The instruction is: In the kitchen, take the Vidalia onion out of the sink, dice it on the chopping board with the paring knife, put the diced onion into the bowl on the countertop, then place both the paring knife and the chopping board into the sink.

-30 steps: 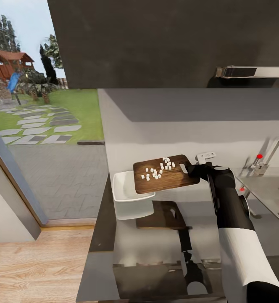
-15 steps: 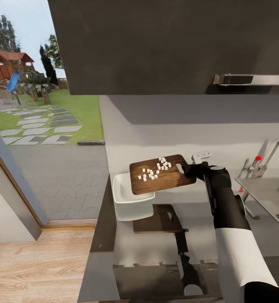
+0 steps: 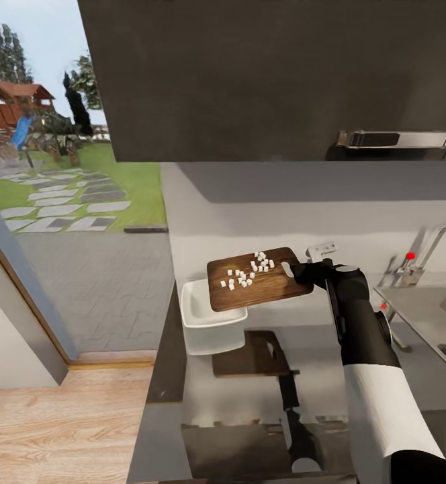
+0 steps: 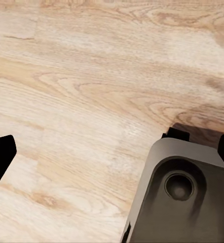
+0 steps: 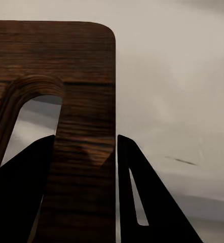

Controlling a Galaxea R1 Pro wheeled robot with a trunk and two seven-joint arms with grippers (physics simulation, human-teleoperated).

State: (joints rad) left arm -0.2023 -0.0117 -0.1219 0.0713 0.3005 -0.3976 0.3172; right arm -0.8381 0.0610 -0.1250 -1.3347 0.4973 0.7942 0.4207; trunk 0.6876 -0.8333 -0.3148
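Countertop (image 3: 263,403), grey steel, is carrying the white bowl (image 3: 209,321) at its 10 o'clock corner. Chopping board (image 3: 258,278) is hanging in the air, its far end over the bowl's 2 o'clock rim. Right gripper (image 3: 301,270) is pinching the board's slotted end at 3 o'clock. Diced onion (image 3: 247,271) is sitting on the board. Left gripper (image 4: 86,197): closure cannot be told.

No text, label or number can be read anywhere.
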